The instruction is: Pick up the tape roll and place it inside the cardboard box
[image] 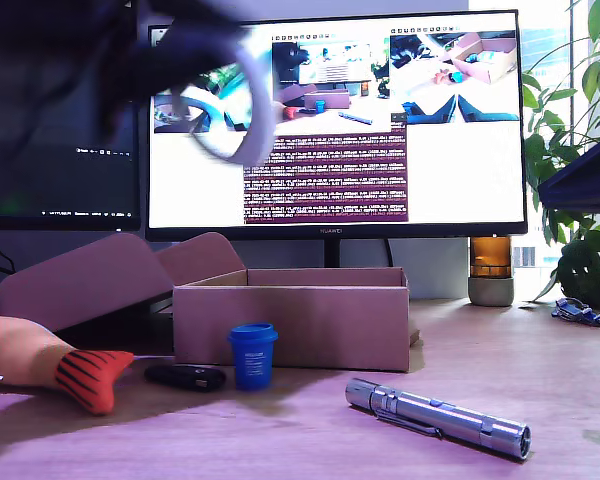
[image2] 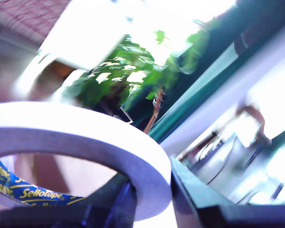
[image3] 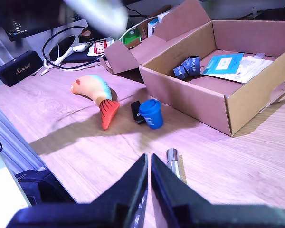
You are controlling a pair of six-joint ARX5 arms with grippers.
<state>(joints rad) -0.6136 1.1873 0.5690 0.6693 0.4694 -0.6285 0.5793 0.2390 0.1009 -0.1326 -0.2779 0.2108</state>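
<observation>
A silver torch (image: 438, 417) lies nearest the exterior camera on the wooden desk (image: 540, 360), toward that view's right. Behind it stand a blue cup (image: 252, 355) and a black fob (image: 185, 376), with a fish toy (image: 50, 366) at the exterior view's left, its red-striped tail toward the cup. The box (image: 292, 318) sits just behind the cup, open-topped, its flaps (image: 100, 275) folded out toward the exterior view's left; the second wrist view shows papers (image3: 228, 64) and small dark items lying inside. My second gripper (image3: 149, 161) hovers above the desk near the torch, its fingers pressed together with nothing between them. High at the exterior view's upper left, blurred in front of the monitor (image: 330, 125), my first gripper (image2: 152, 199) pinches the tape (image: 235, 110) by its white rim, the ring held in the air above and beyond the box. A plant (image: 580, 150) stands at the exterior view's right.
</observation>
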